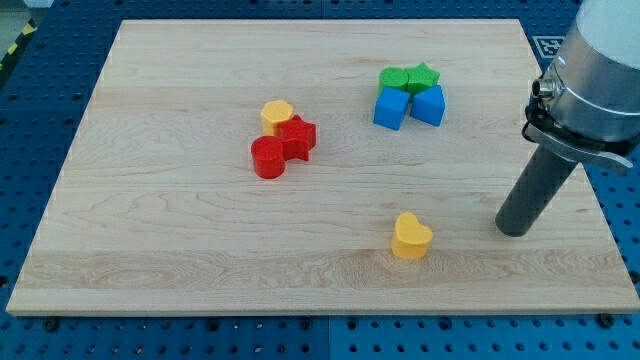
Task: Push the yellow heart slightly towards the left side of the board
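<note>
Yellow heart [411, 236] lies left of my tip [513, 230]; rod upright; no end effector jaws visible.

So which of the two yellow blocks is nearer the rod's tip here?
The yellow heart, alone near the view's bottom, just left of my tip. The other yellow block sits far off, touching the red blocks at centre-left.

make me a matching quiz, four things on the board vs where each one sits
Things:
1. yellow heart
2. my tip
3. green star
4. red cylinder

Places:
A. in the cluster at the view's upper right
B. alone near the view's bottom edge
C. in the cluster left of centre
D. right of the yellow heart, apart from it

Pairs: 1-B, 2-D, 3-A, 4-C
</note>
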